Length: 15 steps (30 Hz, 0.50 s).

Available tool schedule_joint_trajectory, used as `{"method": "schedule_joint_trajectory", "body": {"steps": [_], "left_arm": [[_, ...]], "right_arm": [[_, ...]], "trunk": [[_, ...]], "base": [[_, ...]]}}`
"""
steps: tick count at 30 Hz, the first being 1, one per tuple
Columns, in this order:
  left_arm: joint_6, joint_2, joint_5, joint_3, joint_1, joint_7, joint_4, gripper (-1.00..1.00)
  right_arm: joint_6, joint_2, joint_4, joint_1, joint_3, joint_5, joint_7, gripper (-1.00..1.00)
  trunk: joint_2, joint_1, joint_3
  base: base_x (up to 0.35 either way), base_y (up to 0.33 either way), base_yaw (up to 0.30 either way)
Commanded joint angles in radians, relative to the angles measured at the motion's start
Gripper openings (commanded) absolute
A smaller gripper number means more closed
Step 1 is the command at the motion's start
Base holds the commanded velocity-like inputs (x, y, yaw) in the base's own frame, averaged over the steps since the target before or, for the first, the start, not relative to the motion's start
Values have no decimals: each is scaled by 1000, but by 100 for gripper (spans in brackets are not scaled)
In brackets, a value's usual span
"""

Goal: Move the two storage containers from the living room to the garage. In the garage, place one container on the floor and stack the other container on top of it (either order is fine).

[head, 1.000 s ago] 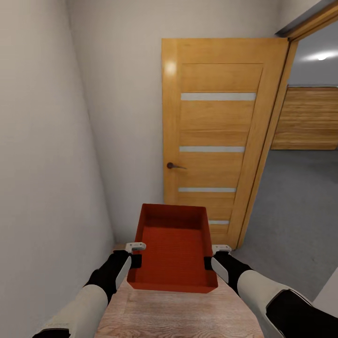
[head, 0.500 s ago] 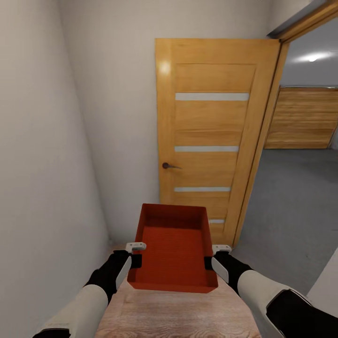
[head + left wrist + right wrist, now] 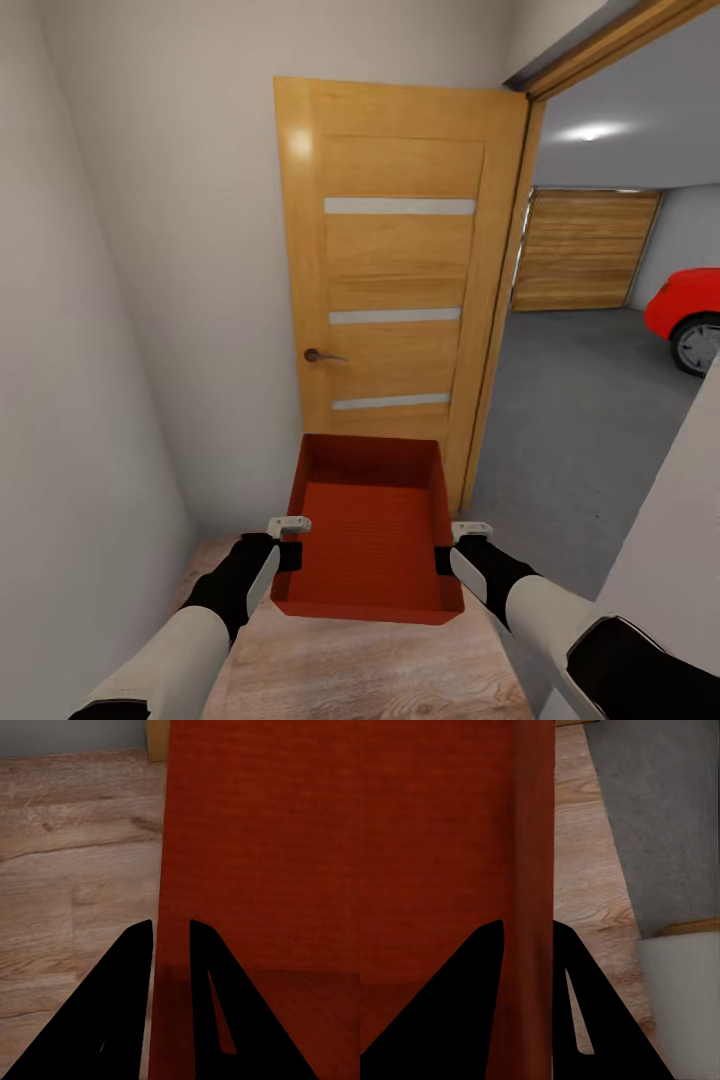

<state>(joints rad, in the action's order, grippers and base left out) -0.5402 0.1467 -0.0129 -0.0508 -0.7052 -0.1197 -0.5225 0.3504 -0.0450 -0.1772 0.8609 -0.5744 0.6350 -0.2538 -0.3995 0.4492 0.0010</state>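
View swung right; red car (image 3: 685,315) now visible in garage (image 3: 590,400).

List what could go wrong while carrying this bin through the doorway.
The open wooden door and its frame stand close ahead; the storage container could clip them in a tight turn. The left gripper and right gripper each pinch only one thin side wall, so a bump might shift the grip.

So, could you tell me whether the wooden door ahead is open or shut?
Open. The door is swung back against the wall, and the grey floor and a red car show through the doorway beside it.
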Motion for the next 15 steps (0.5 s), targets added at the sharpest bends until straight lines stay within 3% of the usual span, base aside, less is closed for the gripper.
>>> {"method": "schedule_joint_trajectory", "body": {"steps": [1, 15], "left_arm": [[-7, -2, -22, -7, 0, -5, -12, -100], [-7, -3, -21, -7, 0, -3, -11, -100]], "right_arm": [[2, 1, -1, 0, -58, 43, -5, -100], [2, 0, -1, 0, -58, 43, -5, -100]], "trunk": [[-1, 1, 0], [-1, 1, 0]], "base": [[210, 210, -285], [225, 228, -285]]}}
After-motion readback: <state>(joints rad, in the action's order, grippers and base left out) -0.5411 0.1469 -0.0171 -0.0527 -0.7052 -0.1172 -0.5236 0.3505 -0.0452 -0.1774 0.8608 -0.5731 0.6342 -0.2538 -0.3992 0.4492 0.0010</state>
